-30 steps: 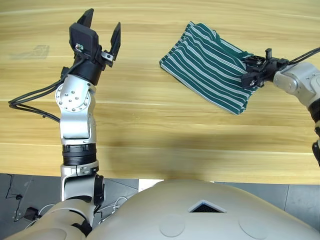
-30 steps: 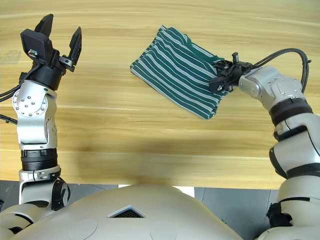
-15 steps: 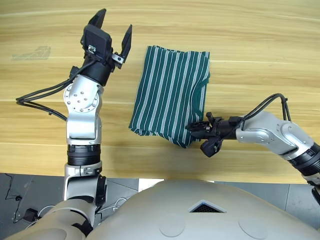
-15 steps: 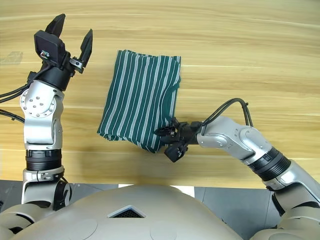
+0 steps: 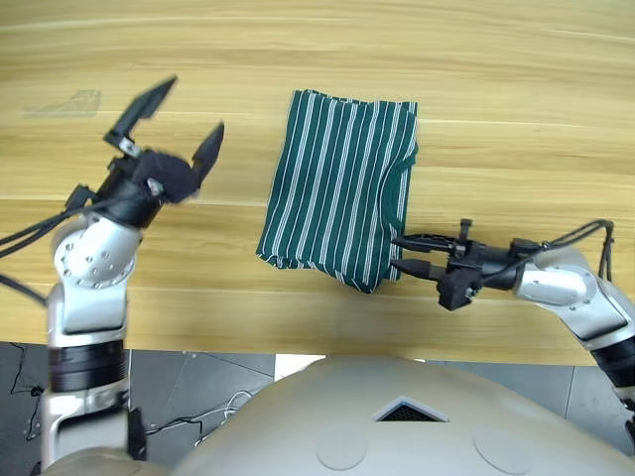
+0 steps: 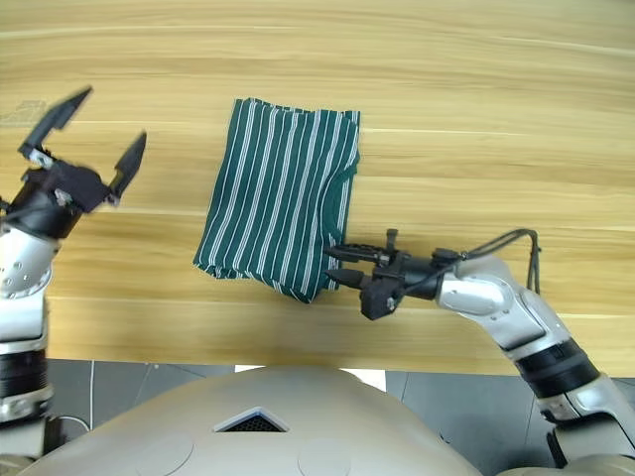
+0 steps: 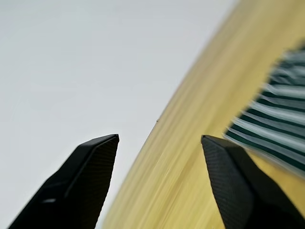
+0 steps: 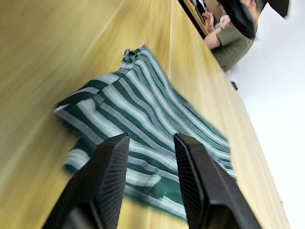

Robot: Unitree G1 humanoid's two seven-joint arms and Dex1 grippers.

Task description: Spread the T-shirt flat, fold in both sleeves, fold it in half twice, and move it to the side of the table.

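Fingers parted on right gripper (image 5: pixel 399 254), tips just beside near corner of T-shirt (image 5: pixel 337 188), likely for a pinch | left gripper (image 5: pixel 193 107) parted, left of T-shirt, held clear | T-shirt folded on table (image 5: pixel 516 119), not yet aside

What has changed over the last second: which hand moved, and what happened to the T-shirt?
The right hand pulled the folded T-shirt from the right of the table to its middle, then let go and backed off slightly, open. The left hand drew back leftward, toward the robot, staying open. The T-shirt lies where it lay half a second ago.
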